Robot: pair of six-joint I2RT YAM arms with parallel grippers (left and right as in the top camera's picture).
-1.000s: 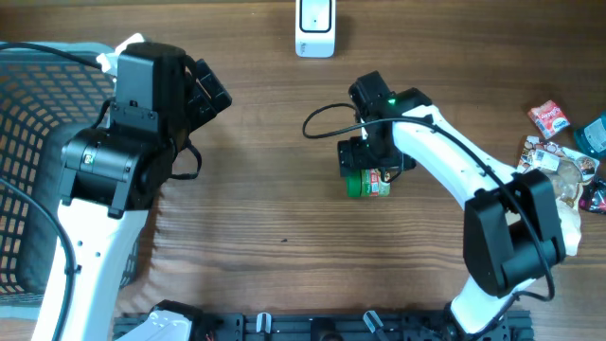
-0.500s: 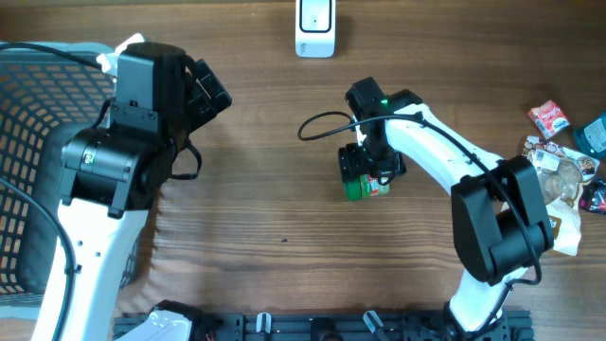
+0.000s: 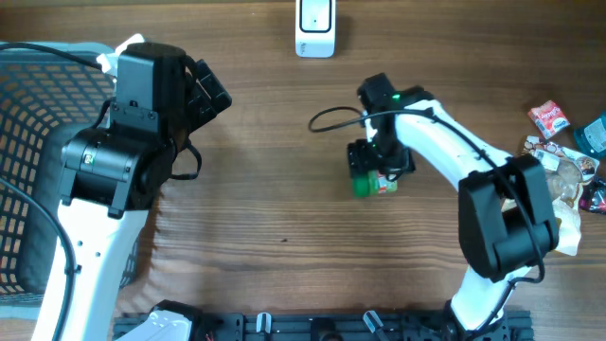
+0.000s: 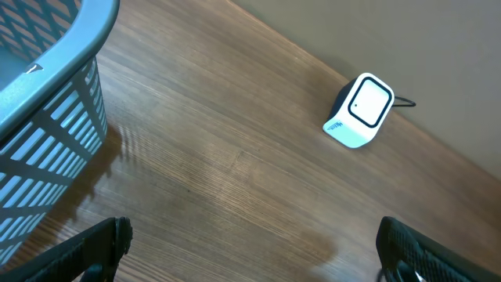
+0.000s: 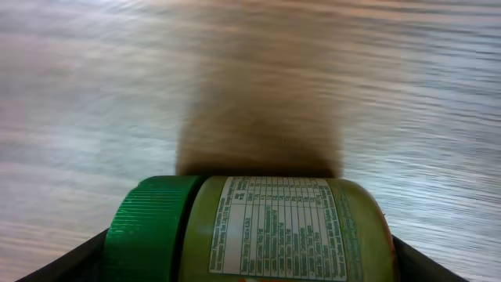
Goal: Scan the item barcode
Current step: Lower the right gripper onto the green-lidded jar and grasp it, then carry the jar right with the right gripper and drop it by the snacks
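The item is a small green jar (image 3: 376,184) with a ribbed green lid, lying on its side at mid-table. My right gripper (image 3: 373,172) is shut on it, one finger at the lid end and one at the base. In the right wrist view the jar (image 5: 258,235) fills the space between the fingers, its nutrition table facing the camera; no barcode shows. The white scanner (image 3: 314,28) stands at the far edge, also in the left wrist view (image 4: 358,111). My left gripper (image 4: 250,251) hangs open over bare wood, far left of the jar.
A grey mesh basket (image 3: 28,170) takes up the left side, its rim showing in the left wrist view (image 4: 47,117). Several snack packets (image 3: 559,161) lie piled at the right edge. A black cable (image 3: 327,118) loops beside the right wrist.
My right gripper has closed from wide open onto the jar, and jar and gripper have shifted slightly to the right. The left arm has not moved.
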